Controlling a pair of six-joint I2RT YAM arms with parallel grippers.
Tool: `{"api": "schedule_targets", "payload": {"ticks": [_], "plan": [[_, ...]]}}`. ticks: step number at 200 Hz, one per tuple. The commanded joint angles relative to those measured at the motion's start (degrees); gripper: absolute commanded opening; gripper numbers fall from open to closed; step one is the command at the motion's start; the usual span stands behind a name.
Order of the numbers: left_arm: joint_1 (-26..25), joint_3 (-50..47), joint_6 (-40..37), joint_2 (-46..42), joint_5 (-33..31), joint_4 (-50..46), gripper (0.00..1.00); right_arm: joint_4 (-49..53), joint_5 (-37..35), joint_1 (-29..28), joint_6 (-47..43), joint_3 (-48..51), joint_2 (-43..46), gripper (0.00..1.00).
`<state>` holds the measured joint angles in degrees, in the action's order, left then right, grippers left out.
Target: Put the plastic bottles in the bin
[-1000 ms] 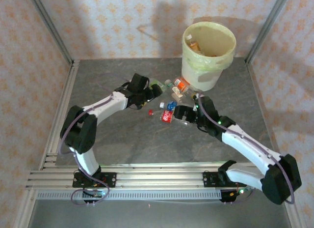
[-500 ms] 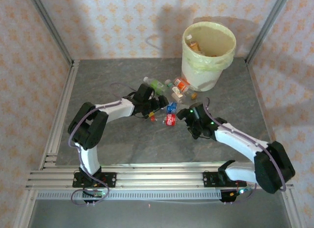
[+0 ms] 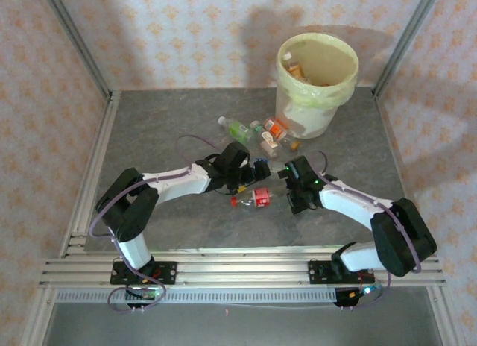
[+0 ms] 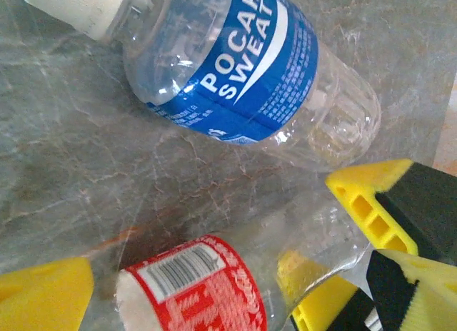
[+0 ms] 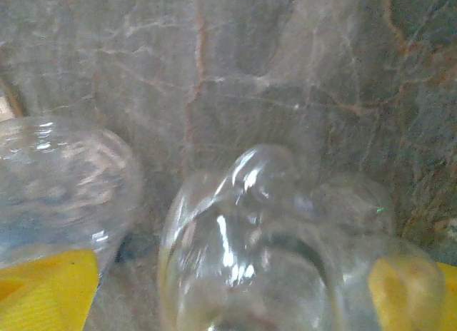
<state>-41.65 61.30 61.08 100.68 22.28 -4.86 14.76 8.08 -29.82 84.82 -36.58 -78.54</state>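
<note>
The left arm (image 3: 179,180) lay low over the table (image 3: 171,122), elbow bent back towards its base and forearm stretched across towards the front of the bin (image 3: 317,111). The right arm (image 3: 350,204) mirrored it, its forearm running in from the other side, so that the two wrists met in front of the bin, well short of its foot.

The left hand (image 3: 248,183) pointed down at the table with its jaws spread wide. The red-labelled bottle (image 4: 196,288) lay on its side between its fingers (image 4: 43,295), and no firm pinch on it could be seen.

The right hand (image 3: 282,197) was also spread. The clear base of that same bottle sat between its fingers (image 5: 43,292). One finger stood clearly apart from the plastic, while the other showed only through the plastic.

The blue-labelled bottle (image 4: 243,67) lay flat on the table just beside the red-labelled bottle, on the side towards the bin, and no finger touched it. A small cluster of bottles (image 3: 273,134) rested against the foot of the bin. The green-labelled bottle (image 3: 235,127) lay a little away from the bin, beside that cluster. A few bottles showed inside the bin's pale green liner.
</note>
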Motion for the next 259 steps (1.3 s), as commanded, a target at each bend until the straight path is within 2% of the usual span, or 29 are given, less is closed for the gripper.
{"api": "schedule_targets", "payload": {"ticks": [1, 48, 70, 105, 141, 188, 222, 259], "plan": [[-0.17, 1.38, 1.26, 2.37, 0.41, 0.38, 1.0, -1.54, -1.24, 0.19, 1.41, 1.75, -2.28, 0.91], [-0.44, 3.74, -0.89, 2.81, -0.2, -1.93, 1.0, -4.92, -1.1, 0.29, 0.43, 5.33, -2.05, 0.69], [-0.45, 3.0, -1.05, 1.99, -0.91, -2.06, 1.0, -3.54, -1.64, 0.29, -2.22, 5.96, -0.63, 0.63], [-0.45, 4.36, -3.51, 1.53, -1.17, -3.11, 1.0, -2.82, -2.79, 0.2, -17.46, 4.98, 4.38, 0.53], [-0.45, 7.0, -5.77, 1.28, -1.87, -4.41, 1.0, 1.83, -4.18, 0.03, -32.86, 2.02, 8.42, 0.46], [-0.38, 7.81, -6.23, -0.26, -6.26, -7.52, 1.0, -1.03, -6.97, -0.06, -41.57, 1.9, 15.87, 0.41], [-0.28, 7.59, -3.28, -1.22, -10.61, -11.42, 1.0, 1.72, -10.63, -0.07, -50.43, -2.48, 18.95, 0.4], [0.02, 7.32, -2.12, -2.01, -13.84, -14.7, 1.0, 0.28, -14.89, -0.1, -56.33, -9.63, 21.23, 0.39]]}}
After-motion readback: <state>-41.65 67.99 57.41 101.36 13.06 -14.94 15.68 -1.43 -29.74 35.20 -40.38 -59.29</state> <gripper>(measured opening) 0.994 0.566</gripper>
